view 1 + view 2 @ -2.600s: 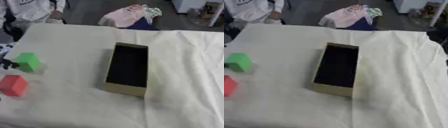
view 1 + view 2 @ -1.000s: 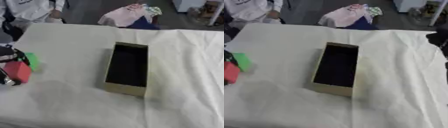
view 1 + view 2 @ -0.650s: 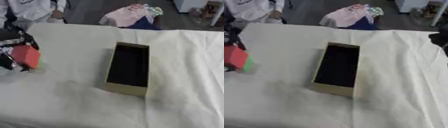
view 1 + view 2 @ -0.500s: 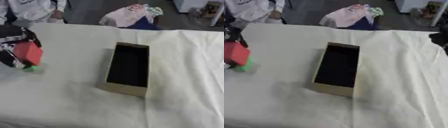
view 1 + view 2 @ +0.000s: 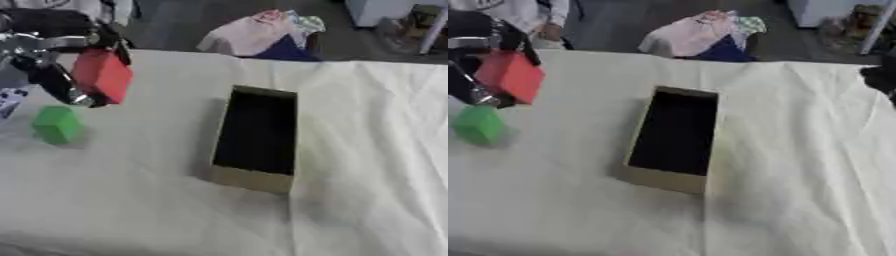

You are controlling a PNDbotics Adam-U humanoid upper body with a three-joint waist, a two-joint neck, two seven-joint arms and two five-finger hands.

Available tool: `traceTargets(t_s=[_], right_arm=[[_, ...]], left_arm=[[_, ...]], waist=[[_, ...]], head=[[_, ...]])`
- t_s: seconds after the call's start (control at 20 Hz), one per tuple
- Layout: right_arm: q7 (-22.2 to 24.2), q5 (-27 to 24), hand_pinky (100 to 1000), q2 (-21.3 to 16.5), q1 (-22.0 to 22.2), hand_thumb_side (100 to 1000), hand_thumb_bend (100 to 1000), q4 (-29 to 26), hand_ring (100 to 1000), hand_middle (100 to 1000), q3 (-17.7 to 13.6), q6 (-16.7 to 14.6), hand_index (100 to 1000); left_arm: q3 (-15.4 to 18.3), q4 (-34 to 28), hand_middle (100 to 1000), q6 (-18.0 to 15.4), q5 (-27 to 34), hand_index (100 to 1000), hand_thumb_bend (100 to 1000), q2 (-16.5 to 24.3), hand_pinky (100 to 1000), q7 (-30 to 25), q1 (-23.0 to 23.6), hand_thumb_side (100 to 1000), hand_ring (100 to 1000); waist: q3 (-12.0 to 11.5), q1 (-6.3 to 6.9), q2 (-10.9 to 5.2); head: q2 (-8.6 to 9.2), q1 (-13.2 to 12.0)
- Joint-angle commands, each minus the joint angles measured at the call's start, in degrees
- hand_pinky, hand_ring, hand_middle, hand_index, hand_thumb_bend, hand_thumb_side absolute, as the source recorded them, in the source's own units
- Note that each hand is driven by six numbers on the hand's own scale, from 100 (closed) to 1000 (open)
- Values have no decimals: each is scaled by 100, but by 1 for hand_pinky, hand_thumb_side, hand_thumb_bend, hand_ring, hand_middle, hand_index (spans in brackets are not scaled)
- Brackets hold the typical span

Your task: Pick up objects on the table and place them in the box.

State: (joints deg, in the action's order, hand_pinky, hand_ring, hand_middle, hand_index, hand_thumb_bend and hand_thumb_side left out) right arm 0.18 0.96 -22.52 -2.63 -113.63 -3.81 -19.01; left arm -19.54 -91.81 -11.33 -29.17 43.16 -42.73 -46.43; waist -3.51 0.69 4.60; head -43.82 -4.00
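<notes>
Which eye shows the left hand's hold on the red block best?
The left eye view: the left hand and the red block sit well inside the frame. The right eye view shows the same hold, but the hand is cut off at the left edge.

A cream cloth (image 5: pixel 157 200) covers the table from edge to edge, creased and rumpled, with soft folds running toward the near side. Beyond the table's far edge lies a dark grey floor (image 5: pixel 175 25). On it, just past the edge, sits a heap of clothes (image 5: pixel 262 32) in pink, white and dark blue with a patch of pale green. A white cabinet or appliance (image 5: pixel 372 10) stands at the upper right, with a pale slanted pole (image 5: pixel 430 27) beside it. The light is even and soft.
</notes>
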Motion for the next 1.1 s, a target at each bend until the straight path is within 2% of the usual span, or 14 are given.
traceTargets(t_s=[0.05, 0.35, 0.75, 1.1], right_arm=[[11, -43, 850, -167, -87, 940, 100, -96, 813, 699, -4, -40, 867], [32, -57, 850, -137, -114, 942, 100, -96, 814, 698, 7, -31, 867], [12, -78, 850, -110, -186, 938, 100, -96, 814, 698, -17, -40, 866], [-74, -130, 849, -120, -305, 928, 100, -96, 815, 699, -100, -65, 866]], left_arm=[[-57, 154, 673, -15, 36, 793, 316, -390, 676, -32, -344, 100, 581], [-176, 550, 658, -27, 7, 790, 258, -1189, 667, 33, -736, 100, 567], [-385, 805, 648, -118, 20, 789, 209, -2007, 662, 24, -1000, 100, 559], [-510, 1106, 648, -178, -98, 787, 203, -2494, 663, -15, -1143, 100, 560]], waist=[[4, -6, -49], [3, -32, -17], [45, -52, 26], [114, -25, 70]], head=[[-29, 31], [-29, 222], [-29, 369], [-29, 379]])
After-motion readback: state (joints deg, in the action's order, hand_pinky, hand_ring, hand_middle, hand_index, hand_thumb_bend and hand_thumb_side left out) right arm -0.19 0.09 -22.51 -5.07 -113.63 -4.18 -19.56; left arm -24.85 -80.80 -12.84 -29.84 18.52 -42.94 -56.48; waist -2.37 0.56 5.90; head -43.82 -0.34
